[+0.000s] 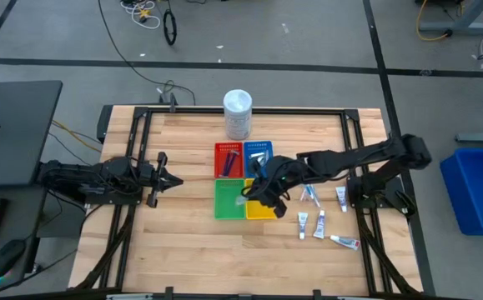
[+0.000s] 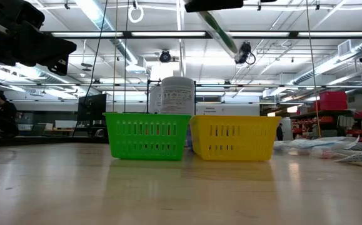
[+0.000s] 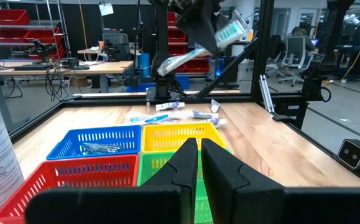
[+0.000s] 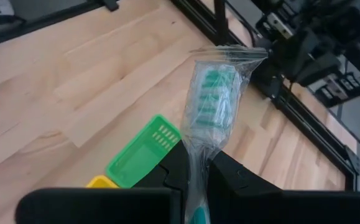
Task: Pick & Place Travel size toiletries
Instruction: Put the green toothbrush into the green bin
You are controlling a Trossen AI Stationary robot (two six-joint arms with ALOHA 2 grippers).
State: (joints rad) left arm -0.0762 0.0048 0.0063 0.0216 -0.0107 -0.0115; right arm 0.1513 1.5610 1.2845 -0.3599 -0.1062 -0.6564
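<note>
The wooden worktop (image 1: 191,250) carries a tall white tub (image 1: 238,113) at its far edge and, nearer the middle, a block of four small baskets: red basket (image 1: 228,158), blue basket (image 1: 259,154), green basket (image 1: 228,198) and yellow basket (image 1: 260,208). The right gripper (image 1: 254,193) hangs above this block, over the seam between the green and yellow baskets, its jaws closed narrowly on a wrapped toothbrush (image 4: 212,99) in a clear plastic sleeve; the green bristled head stands up past the fingertips and the handle is pinched between them. The left gripper (image 1: 171,180) waits well off to the other side of the baskets, jaws pressed nearly together and holding nothing. Beyond the right gripper, away from the baskets, several small squeeze tubes (image 1: 319,223) and another wrapped toothbrush (image 1: 310,196) lie loose on the wood; the blue basket already holds some silvery sachets (image 3: 99,147). The held toothbrush looks light and stiff along its handle, but its film sleeve is slick and crinkly, so it could slide or twist in the jaws; a grip on the rigid handle through the wrap, as here, seems sounder than one on the loose film end. The tubes appear light and a little squashy, best taken across the body, not by the cap.
</note>
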